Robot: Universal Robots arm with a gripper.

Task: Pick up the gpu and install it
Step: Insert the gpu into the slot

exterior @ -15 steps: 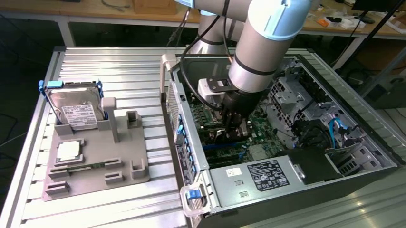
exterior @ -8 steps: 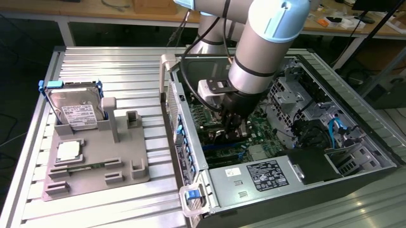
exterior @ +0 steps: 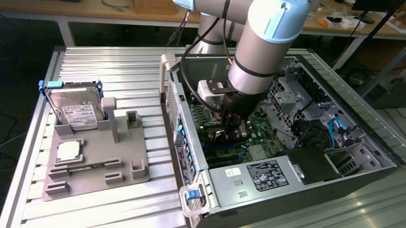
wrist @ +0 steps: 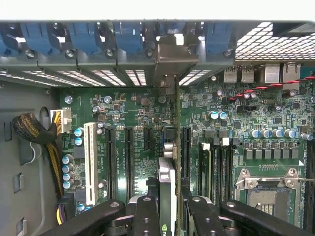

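The gripper (wrist: 172,219) is clamping the gpu (wrist: 167,184), which is standing edge-on over the motherboard (wrist: 123,113), among its slots.

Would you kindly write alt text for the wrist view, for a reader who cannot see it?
The gripper holds the gpu on edge over the green motherboard inside an open computer case, with the card's silver bracket at the rear slot wall below blue clips. Black expansion slots flank the card, and an empty processor socket lies to one side.
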